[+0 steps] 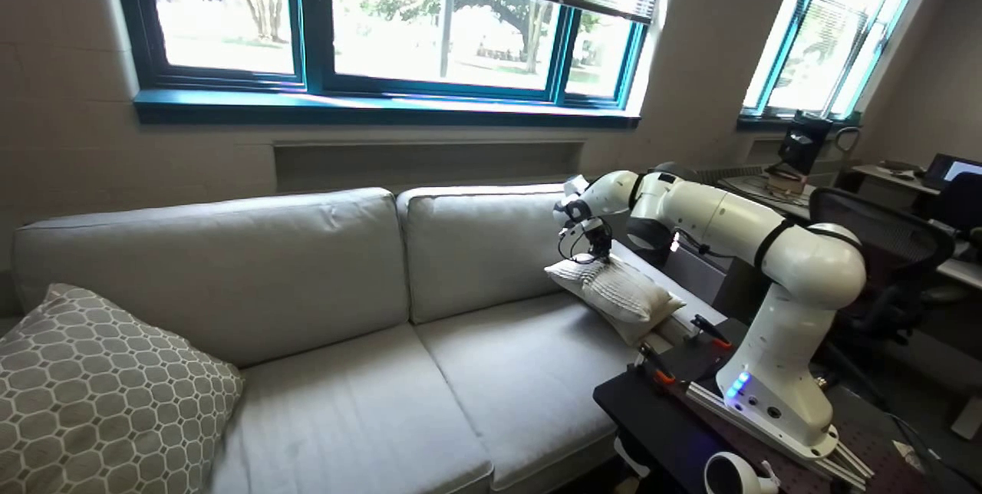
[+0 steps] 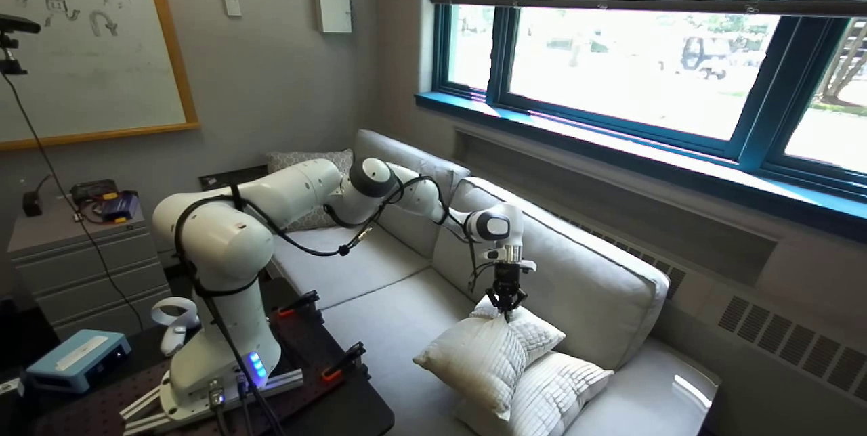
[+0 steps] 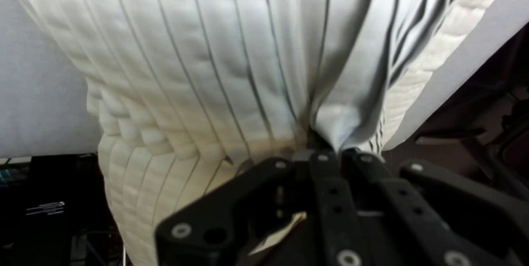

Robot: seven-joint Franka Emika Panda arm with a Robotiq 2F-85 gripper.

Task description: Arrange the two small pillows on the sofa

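Lower left of the frame in an exterior view: a larger patterned cushion (image 1: 115,394), outside the scope of the task. From there the sofa (image 1: 330,402) extends past the centre to the right; its padded seat should take a pillow without harm to either.

Lower centre of the frame in an exterior view: the upper pillow (image 2: 467,361), off-white, pleated, lying tilted. Puckering at the grip suggests a soft, light, compressible article, not fragile. The cloth should give good friction; the filling is likely to sag and swing below a small pinch. How much weight is borne from above cannot be told.

Just above that: the hand (image 2: 506,315), pointing down, tips pressed together on a bunched fold (image 3: 347,119) of the upper pillow's cover; the wrist view places it right of centre, flatter pleats to its left. Judged adequate for lifting, weak for controlling tilt; a deeper bite near mid-edge, taking filling with cover, would likely steady it.

Lower right of centre: the lower pillow (image 2: 559,388), partly covered by the upper pillow. Similar handling expected. Recommend an exposed edge or corner as the hold, to avoid dragging both.
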